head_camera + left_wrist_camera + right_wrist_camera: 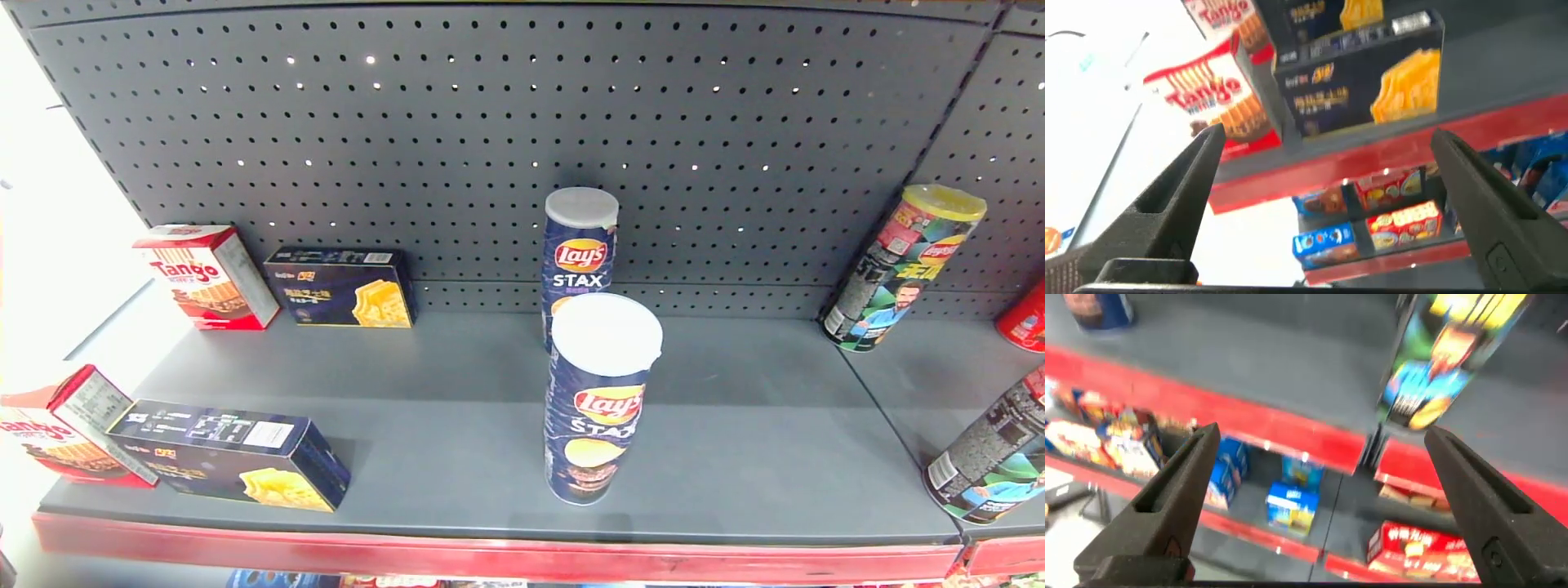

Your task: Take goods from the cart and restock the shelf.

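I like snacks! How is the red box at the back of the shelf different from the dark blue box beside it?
The red wafer box is red and white; the dark blue box shows a yellow picture. The red wafer box stands tall; the dark blue box lies long and low. Both are snack boxes, side by side at the back of the shelf.

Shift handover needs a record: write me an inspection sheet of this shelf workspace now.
Surface: grey shelf board with a red front edge.
Job's things: front chip can and rear chip can upright, in line; red wafer boxes and dark blue boxes at left; patterned cans at right.
Clutter: nothing seen.
Grippers: left gripper and right gripper, fingers open, empty, in front of the shelf edge.
Cables: nothing seen.
Surroundings: perforated back panel; boxed goods on a shelf below.
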{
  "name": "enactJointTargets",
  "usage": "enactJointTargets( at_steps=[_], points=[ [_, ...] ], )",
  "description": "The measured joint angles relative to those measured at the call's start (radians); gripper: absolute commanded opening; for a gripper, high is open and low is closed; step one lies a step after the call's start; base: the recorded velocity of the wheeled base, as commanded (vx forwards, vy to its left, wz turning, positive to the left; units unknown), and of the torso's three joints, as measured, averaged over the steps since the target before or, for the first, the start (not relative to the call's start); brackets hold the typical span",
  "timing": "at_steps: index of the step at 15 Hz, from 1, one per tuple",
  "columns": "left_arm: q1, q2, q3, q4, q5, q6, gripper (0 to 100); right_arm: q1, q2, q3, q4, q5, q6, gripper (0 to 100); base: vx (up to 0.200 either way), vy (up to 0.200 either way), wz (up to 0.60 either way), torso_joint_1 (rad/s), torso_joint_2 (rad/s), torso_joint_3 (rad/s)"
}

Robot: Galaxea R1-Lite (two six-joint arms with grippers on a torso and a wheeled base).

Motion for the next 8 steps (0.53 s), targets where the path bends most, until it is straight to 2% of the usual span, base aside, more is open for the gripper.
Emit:
enactJointTargets(
  at_steps=[2, 4, 6, 8],
  points=[
    [0.005, -0.032, 0.037, 0.000, 0.005, 0.024, 100, -0.042, 0.052, 0.010, -0.001, -0.001, 0.028, 100, 0.000, 0.000, 0.00, 0.000, 0.00, 0.000],
    [0.006, -0.047, 0.071, -0.003, 0.015, 0.053, 100, -0.167, 0.121, 0.013, -0.002, 0.001, 0.046, 100, 0.000, 0.000, 0.00, 0.000, 0.00, 0.000],
    [0.004, -0.055, 0.091, -0.005, 0.018, 0.058, 100, -0.310, 0.157, 0.014, -0.002, 0.000, 0.056, 100, 0.000, 0.000, 0.00, 0.000, 0.00, 0.000],
    [0.003, -0.062, 0.101, -0.006, 0.019, 0.058, 100, -0.414, 0.119, 0.017, -0.008, -0.008, 0.073, 100, 0.000, 0.000, 0.00, 0.000, 0.00, 0.000]
  ],
)
